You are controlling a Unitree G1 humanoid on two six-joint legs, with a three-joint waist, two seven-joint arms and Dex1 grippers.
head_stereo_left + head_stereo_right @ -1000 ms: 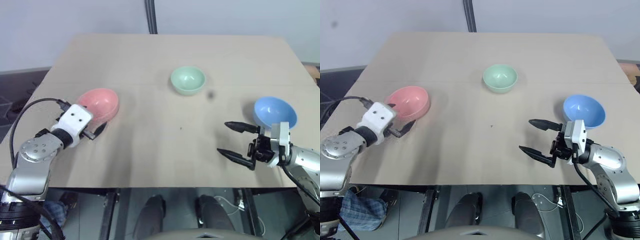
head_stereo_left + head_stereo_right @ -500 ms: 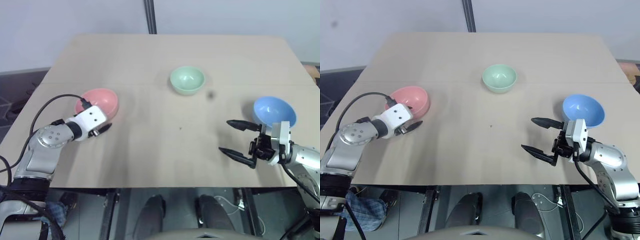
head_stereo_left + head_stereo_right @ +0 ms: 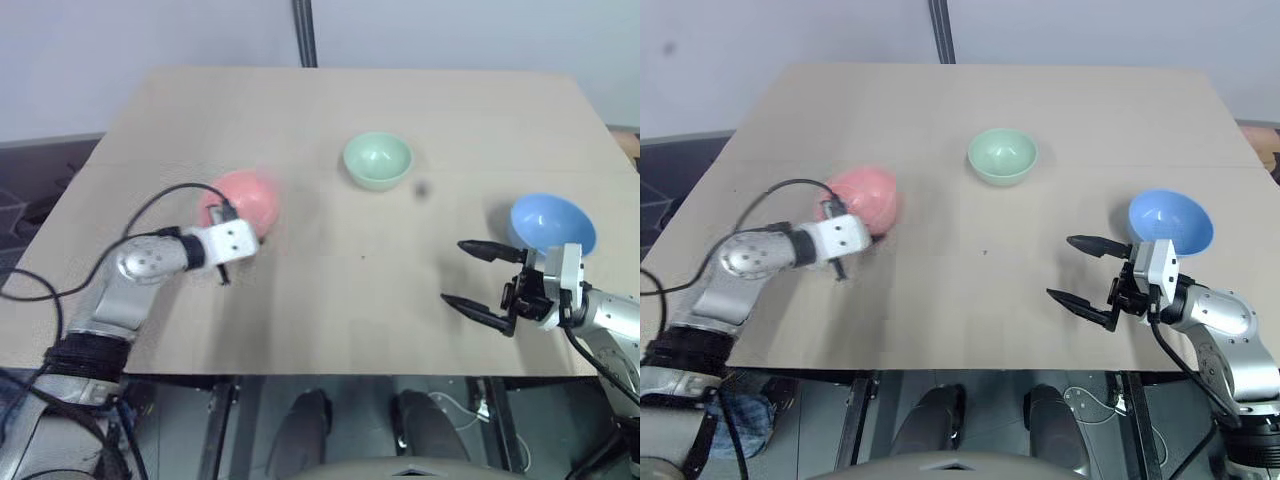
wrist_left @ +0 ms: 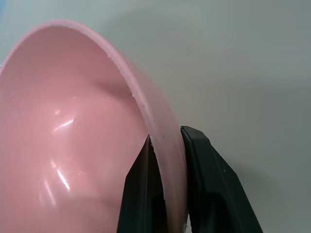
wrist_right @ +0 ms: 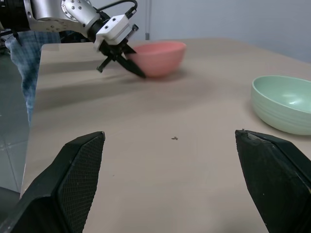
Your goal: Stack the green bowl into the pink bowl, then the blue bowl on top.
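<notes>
A: Two grippers. Left gripper (image 4: 167, 194): jaws clamped tight on the rim of the pink bowl (image 3: 240, 200), one finger inside the wall, one outside. Right gripper (image 3: 478, 282): jaws spread wide, nothing between them, hanging just over the surface (image 3: 330, 290) near the blue bowl (image 3: 552, 222).

A: Where's everything sitting?

B: Pink bowl is on the robot's left side of the surface, held with its mouth up. From the right wrist it looks roughly level, mouth up, so I can't tell if it's lifted or only dragged. Green bowl (image 3: 377, 160) sits upright at centre, further from the robot, well apart from the pink one. Blue bowl is upright on the right, just beyond the right gripper, apart from it.

A: Step in hand?

B: Looks like a setup step: the left arm has the pink bowl by its rim, probably to bring it toward the middle as the base. No stacking done yet; all three bowls are separate.

A: Next move needs?

B: My guess is set the pink bowl flat, mouth up, within reach of the green one, then let go without tipping it. After that, green needs a rim pinch and a drop straight in.

A: Long axis?

B: None, really: the bowls are round. What matters is the mouth: green and blue open upward, pink is roughly level in the grip, mouth upward too.
</notes>
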